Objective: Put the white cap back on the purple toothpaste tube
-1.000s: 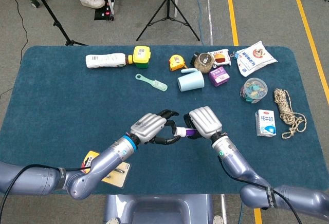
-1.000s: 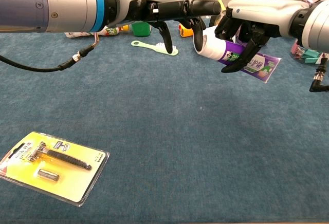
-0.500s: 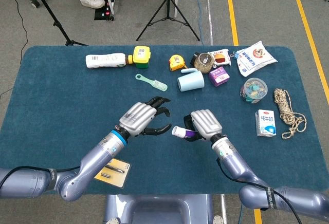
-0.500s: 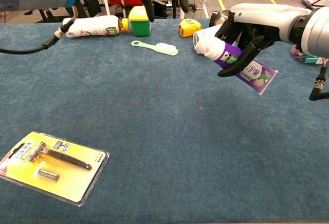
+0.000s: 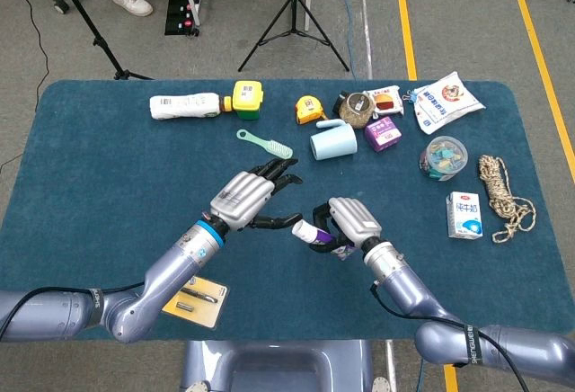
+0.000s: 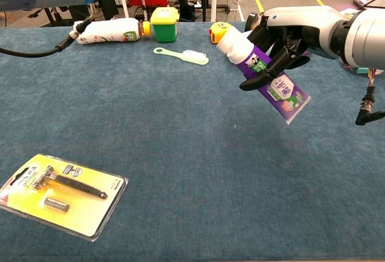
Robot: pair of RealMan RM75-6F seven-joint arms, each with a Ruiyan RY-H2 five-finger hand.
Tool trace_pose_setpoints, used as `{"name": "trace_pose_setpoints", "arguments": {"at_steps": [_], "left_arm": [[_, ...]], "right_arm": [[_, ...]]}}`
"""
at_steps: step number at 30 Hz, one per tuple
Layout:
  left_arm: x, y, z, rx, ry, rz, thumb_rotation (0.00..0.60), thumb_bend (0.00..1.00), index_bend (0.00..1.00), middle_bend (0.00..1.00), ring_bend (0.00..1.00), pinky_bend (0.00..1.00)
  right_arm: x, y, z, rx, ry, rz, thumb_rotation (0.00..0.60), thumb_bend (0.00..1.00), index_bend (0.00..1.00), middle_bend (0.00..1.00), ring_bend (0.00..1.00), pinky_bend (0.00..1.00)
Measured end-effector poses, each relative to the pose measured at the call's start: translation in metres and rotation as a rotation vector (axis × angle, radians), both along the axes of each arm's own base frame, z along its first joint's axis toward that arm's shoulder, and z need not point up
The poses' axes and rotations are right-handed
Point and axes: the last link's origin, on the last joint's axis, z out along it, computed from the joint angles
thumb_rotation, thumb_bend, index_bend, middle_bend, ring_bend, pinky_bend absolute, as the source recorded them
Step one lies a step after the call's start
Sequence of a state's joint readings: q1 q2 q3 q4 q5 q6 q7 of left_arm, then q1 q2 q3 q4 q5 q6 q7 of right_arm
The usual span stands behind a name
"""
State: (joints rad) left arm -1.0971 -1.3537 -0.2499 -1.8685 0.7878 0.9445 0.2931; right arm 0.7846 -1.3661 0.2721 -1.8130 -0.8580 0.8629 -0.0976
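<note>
At the far left of the blue table [image 5: 90, 176], near the front edge, a razor in its yellow blister pack [image 6: 63, 194] lies flat, partly under the left forearm in the head view. Along the far edge lie a white bottle on its side [image 5: 184, 105] and, just beside its cap, a yellow-and-green jar [image 5: 248, 96]. A pale green toothbrush [image 5: 264, 144] lies a little nearer.

The left hand [image 5: 250, 199] hangs above the middle of the table, back upward, its dark fingers [image 5: 281, 219] spread apart and holding nothing; the thumb points toward the tube's capped end without touching it. In the chest view only its forearm and a few fingertips show along the top edge.

Just to the right, the right hand [image 5: 349, 222] grips the purple toothpaste tube [image 6: 274, 85] around its upper body, fingers wrapped over it, well clear of the table. The white cap [image 6: 230, 42] sits on the tube's end, facing left toward the left hand, and the tube slants down to the right with its flat crimped end lowest.

Further right along the back are a yellow tape measure [image 5: 310, 109], a light blue mug on its side [image 5: 332, 139], a small purple box [image 5: 383, 133], a white snack bag [image 5: 447, 100], a clear tub of coloured clips [image 5: 443, 158], a small milk carton [image 5: 464, 215] and a coil of rope [image 5: 505, 196].
</note>
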Motion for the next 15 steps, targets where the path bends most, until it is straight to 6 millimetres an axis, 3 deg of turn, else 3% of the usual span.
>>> {"name": "trace_pose_setpoints", "arguments": {"at_steps": [15], "left_arm": [[0.021,0.002,-0.018,-0.071,-0.061,0.022,0.000,0.06,0.08,0.00,0.00,0.11]], "right_arm": [[0.006,-0.009,0.002,0.038,-0.143,-0.084,0.600,0.26,0.86,0.92,1.00,0.98]]}}
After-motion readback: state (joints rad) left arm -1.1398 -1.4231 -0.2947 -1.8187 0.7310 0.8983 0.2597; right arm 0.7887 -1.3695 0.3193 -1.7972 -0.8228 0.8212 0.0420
